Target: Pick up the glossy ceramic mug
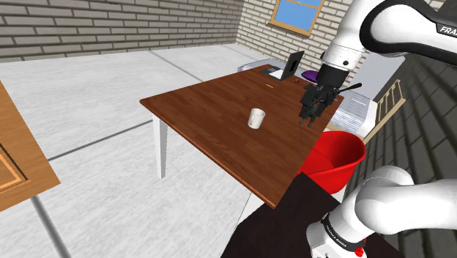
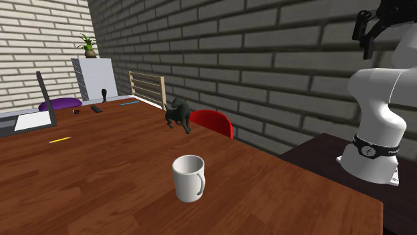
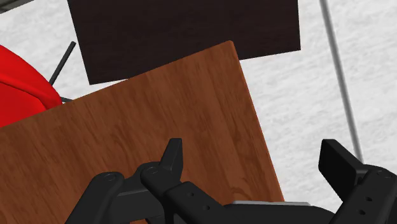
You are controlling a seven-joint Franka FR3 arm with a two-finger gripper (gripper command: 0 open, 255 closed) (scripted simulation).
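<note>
The end effector (image 3: 254, 157) is released, its two black fingers (image 3: 171, 154) standing well apart with nothing between them. It hangs high above the near corner of the wooden counter (image 3: 159, 108), looking down on bare wood, with the dark top of the stand (image 3: 184, 32) just past that corner and a red chair (image 3: 19, 79) off to one side.

The white mug (image 2: 188, 177) stands upright on the counter, well apart from the end effector and far below it, out toward the middle of the wood and away from the stand. Its mouth is up and its handle (image 2: 200, 184) faces the second exterior camera.

Farther from the end effector than the mug, a dark animal figurine (image 2: 178, 115) stands by the counter edge next to the red chair. Beyond it, at the far end, lie a yellow pencil (image 2: 60, 139) and an open laptop (image 2: 30, 113).
</note>
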